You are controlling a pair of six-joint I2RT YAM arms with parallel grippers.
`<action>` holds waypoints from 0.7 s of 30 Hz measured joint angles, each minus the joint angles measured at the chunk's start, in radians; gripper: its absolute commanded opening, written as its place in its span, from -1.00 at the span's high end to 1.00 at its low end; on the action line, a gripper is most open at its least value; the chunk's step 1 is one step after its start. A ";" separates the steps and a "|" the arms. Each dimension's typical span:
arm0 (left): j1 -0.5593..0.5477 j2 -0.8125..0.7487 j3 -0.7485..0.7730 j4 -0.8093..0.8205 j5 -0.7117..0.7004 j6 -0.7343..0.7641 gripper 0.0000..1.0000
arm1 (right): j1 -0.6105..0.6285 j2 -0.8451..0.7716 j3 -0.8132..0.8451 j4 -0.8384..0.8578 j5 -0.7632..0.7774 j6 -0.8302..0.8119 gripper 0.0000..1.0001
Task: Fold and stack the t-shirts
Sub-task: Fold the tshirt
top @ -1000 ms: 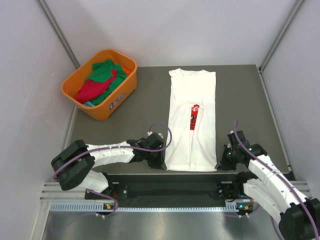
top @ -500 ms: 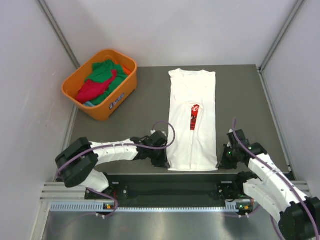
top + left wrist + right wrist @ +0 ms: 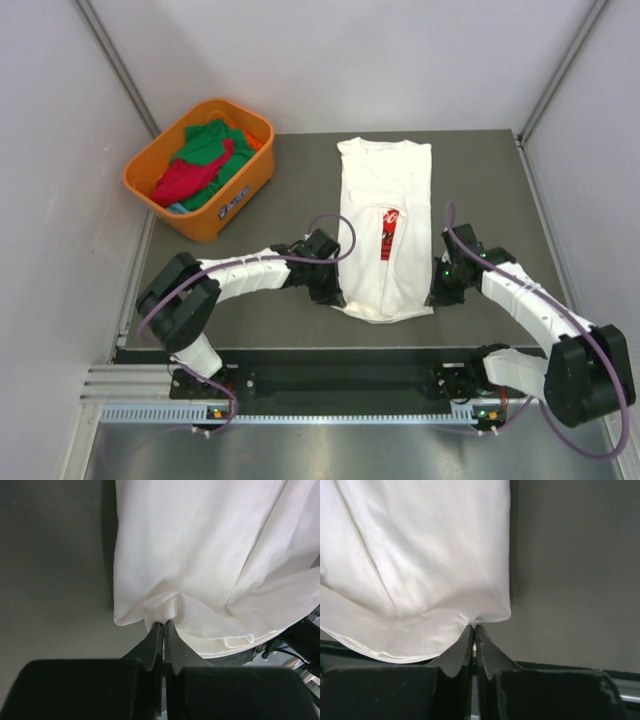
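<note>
A white t-shirt [image 3: 385,215] with a red chest print [image 3: 388,232] lies lengthwise on the dark table, folded into a narrow strip. Its near hem is lifted off the table. My left gripper [image 3: 333,296] is shut on the hem's left corner [image 3: 162,615]. My right gripper [image 3: 437,293] is shut on the right corner [image 3: 475,620]. In both wrist views the white cloth [image 3: 420,560] hangs away from the pinched fingertips. Green and red t-shirts [image 3: 200,160] are heaped in the orange basket.
The orange plastic basket [image 3: 236,200] stands at the table's far left corner. Grey walls close in the sides and back. The table's near edge [image 3: 330,350] runs just behind the grippers, with the arm bases below it.
Both grippers have moved away from the near edge toward the shirt's middle, carrying the hem corners up and forward. The hem now bunches and curves between them.
</note>
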 measured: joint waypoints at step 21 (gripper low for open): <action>0.336 0.460 0.717 -0.192 0.055 0.225 1.00 | -0.161 0.636 0.692 0.090 0.017 -0.188 1.00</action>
